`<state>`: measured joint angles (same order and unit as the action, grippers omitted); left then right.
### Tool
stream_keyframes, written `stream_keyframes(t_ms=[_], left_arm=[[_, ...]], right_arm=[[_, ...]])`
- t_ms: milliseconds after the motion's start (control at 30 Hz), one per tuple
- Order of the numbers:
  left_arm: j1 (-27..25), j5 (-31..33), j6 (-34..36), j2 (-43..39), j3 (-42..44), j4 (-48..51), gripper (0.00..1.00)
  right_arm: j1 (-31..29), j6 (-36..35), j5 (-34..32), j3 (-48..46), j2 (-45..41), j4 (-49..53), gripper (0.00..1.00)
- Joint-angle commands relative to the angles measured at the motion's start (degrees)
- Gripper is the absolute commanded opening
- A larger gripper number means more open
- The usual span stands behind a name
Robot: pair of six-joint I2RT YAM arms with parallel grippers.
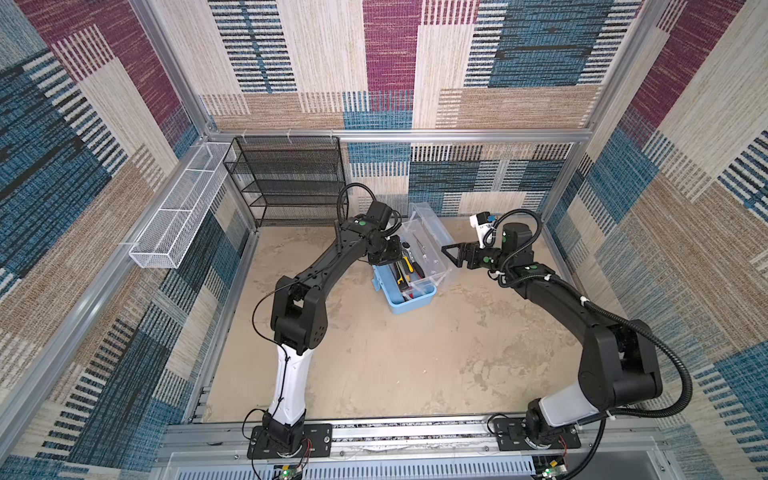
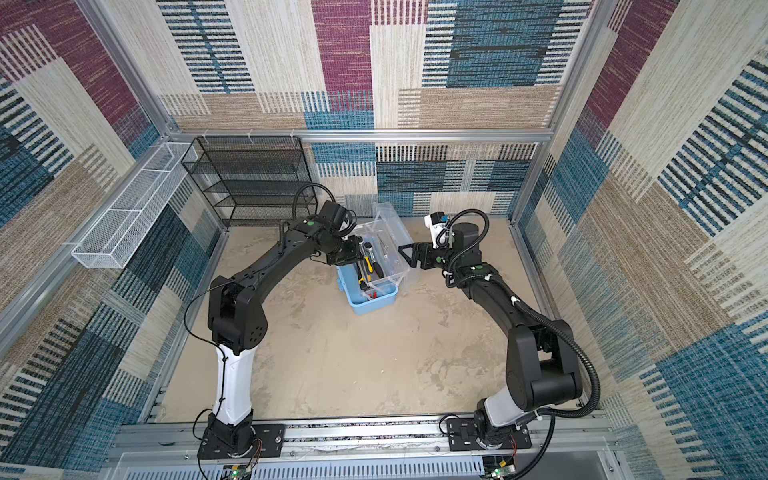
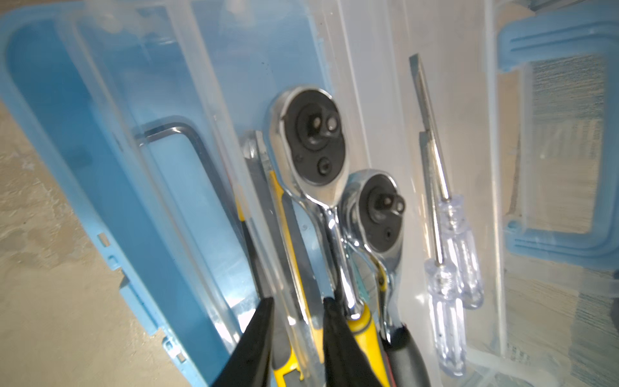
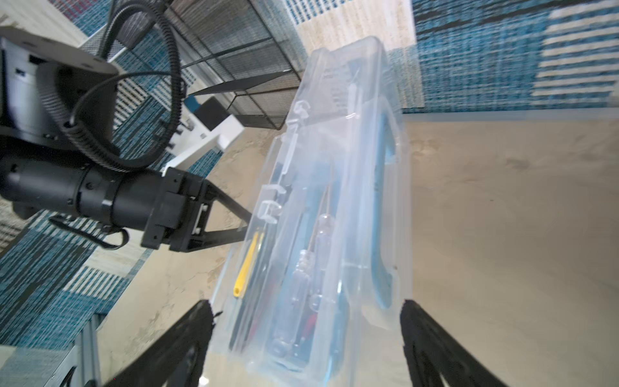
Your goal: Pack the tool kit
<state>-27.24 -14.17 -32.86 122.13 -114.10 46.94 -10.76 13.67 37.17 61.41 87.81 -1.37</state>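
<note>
The tool kit's light-blue case [image 1: 409, 305] [image 2: 372, 305] stands mid-table in both top views, its clear lid [image 1: 432, 232] [image 2: 392, 226] raised. My left gripper [image 1: 395, 257] [image 3: 298, 321] reaches down into the case, its jaws partly open above a yellow-and-grey utility knife [image 3: 284, 365]. Beside it lie a large ratchet [image 3: 313, 140], a small ratchet [image 3: 382, 214], a hex key [image 3: 187, 140] and two clear-handled screwdrivers [image 3: 459, 254]. The blue handle [image 3: 552, 37] shows through the lid. My right gripper [image 1: 451, 253] [image 4: 305, 304] is open wide at the lid's right edge, holding nothing.
A black wire-mesh rack [image 1: 291, 183] stands against the back wall at the left. A long white mesh basket [image 1: 183, 208] hangs on the left frame rail. Bare beige tabletop [image 1: 374, 365] lies in front of the case, between the two arm bases.
</note>
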Motion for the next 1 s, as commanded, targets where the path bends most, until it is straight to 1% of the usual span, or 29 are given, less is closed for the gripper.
stream_keyframes(t_ms=[0, 200, 367, 500, 600, 700, 867, 967], left_arm=[[0.0, -0.9, 2.0, -2.0, 1.7, 1.9, 0.31], [1.3, 0.2, 3.1, -7.3, 8.5, 1.9, 0.33], [2.5, 1.5, 4.2, -11.6, 14.9, 1.8, 0.35], [3.0, 1.4, 4.6, -12.9, 18.4, 1.4, 0.35], [3.3, 0.7, 4.6, -13.4, 20.4, 0.2, 0.35], [3.5, 0.2, 4.6, -13.3, 22.1, -0.7, 0.35], [3.5, -1.0, 4.4, -13.2, 24.3, -2.9, 0.35], [3.9, -1.1, 4.2, -14.5, 26.4, -4.6, 0.35]], right_arm=[[-2.4, 0.9, 4.1, 1.8, 0.7, -0.1, 0.87], [-5.1, -0.4, 2.5, 5.1, 2.5, 2.7, 0.84], [-5.1, -1.6, -3.4, 6.7, 2.8, 5.2, 0.84], [-5.9, -3.0, -8.4, 8.8, 5.3, 7.6, 0.84], [-7.5, -4.0, -11.0, 10.7, 7.9, 9.2, 0.84], [-10.1, -5.9, -15.6, 14.0, 11.1, 11.7, 0.85], [-13.5, -8.6, -22.9, 22.3, 17.7, 17.4, 0.89], [-15.7, -11.2, -27.5, 27.4, 21.9, 21.3, 0.91]])
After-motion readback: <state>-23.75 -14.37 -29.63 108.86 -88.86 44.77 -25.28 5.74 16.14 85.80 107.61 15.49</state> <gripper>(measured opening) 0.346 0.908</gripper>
